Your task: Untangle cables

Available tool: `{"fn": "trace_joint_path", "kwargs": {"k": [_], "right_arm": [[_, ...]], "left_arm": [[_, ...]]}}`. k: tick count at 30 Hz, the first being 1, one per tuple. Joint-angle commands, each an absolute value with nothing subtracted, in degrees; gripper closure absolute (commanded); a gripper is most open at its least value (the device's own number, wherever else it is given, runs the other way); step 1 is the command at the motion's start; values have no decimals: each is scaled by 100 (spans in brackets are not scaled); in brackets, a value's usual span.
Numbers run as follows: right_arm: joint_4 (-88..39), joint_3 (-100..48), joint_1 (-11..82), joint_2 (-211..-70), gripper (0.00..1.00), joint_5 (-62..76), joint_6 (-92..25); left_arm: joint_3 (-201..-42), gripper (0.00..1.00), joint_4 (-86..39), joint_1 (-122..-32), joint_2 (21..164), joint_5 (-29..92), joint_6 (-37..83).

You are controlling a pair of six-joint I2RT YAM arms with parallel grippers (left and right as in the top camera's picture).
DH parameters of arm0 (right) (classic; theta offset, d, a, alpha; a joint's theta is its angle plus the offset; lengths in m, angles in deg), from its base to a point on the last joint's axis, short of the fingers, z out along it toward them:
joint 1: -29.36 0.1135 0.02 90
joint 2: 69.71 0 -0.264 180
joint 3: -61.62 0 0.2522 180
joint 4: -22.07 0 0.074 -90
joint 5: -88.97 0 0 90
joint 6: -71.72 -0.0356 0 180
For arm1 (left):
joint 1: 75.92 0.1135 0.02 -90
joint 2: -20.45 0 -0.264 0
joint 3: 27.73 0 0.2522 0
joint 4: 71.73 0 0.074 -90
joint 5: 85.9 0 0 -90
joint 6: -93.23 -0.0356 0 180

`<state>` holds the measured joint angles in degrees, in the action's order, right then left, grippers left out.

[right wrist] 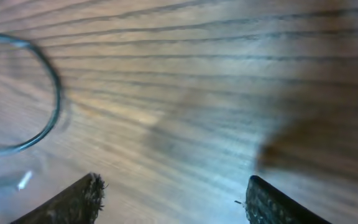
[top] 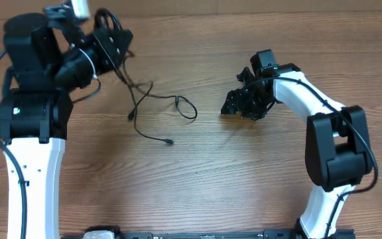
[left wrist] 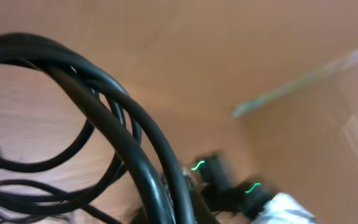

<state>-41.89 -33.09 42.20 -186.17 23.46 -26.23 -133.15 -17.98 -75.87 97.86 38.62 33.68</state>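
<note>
Several thin black cables [top: 176,101] are clamped for separating in the tightly closed left gripper [top: 113,45] near the far left corner of the wooden worktop [top: 211,186], strands trailing to its middle, and one loose strand should next be pinched by the empty, widely spread right gripper [top: 241,107].

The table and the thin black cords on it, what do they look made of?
The table looks like wood or a wood-look laminate: brown grain lines with a soft sheen. I cannot tell which. The cables seem to be sheathed in rubber or plastic: they are smooth, black and slightly glossy, and bend in loose loops.
</note>
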Motion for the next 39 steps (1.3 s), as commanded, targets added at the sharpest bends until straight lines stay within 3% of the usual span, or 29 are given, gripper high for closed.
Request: {"fn": "trace_joint_path", "kwargs": {"k": [1, 4, 11, 23, 31, 36, 39], "right_arm": [[-4241, -3314, 4240, -17769, 21, 2530, -2483], [-4280, -3316, 4240, -17323, 12, 2748, -2485], [-4363, -3316, 4240, -16169, 10, 3019, -2483], [-4785, -3316, 4235, -14545, 4, 3021, -2474], [-5277, -3316, 4240, -13957, 11, 3124, -127], [-5848, -3316, 4240, -13916, 5, 2709, 1007], [-5858, -3316, 4242, -13914, 4, 2742, 1080]], "left_arm": [[-13415, 96, -1289, -7847, 10026, 4232, 372], [-13415, 96, -793, -8116, 10217, 4641, -1143], [-13415, 96, -93, -8758, 10632, 5331, -3466], [-13415, 96, 748, -9259, 10732, 5375, -5864], [-13418, 96, 1461, -9322, 10687, 7045, -7339], [-13418, 96, 1557, -9322, 10590, 7628, -7505], [-13418, 96, 1642, -9329, 10573, 7926, -7505]]}}
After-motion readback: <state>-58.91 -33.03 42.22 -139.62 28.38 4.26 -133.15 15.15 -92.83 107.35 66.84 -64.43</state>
